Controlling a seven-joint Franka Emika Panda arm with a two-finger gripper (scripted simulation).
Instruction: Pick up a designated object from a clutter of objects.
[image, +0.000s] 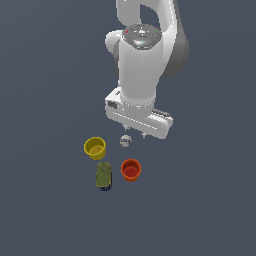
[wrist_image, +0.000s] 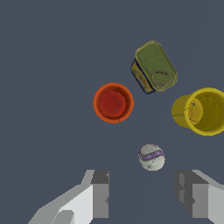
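The orange-red cup (image: 131, 170) stands upright on the dark floor, its red inside showing; the wrist view also shows it (wrist_image: 113, 103). A yellow cup (image: 95, 148) (wrist_image: 199, 111), a tiny whitish ball (image: 125, 141) (wrist_image: 152, 156) and an olive-green can (image: 104, 175) (wrist_image: 153, 67) lie around it. My gripper (image: 135, 132) (wrist_image: 146, 197) is open and empty. It hangs above the floor, close to the ball and apart from the orange-red cup.
The four items sit close together on a plain dark grey floor (image: 200, 200). The ball lies between the gripper and the orange-red cup. The arm's white body (image: 140, 70) rises behind the cluster.
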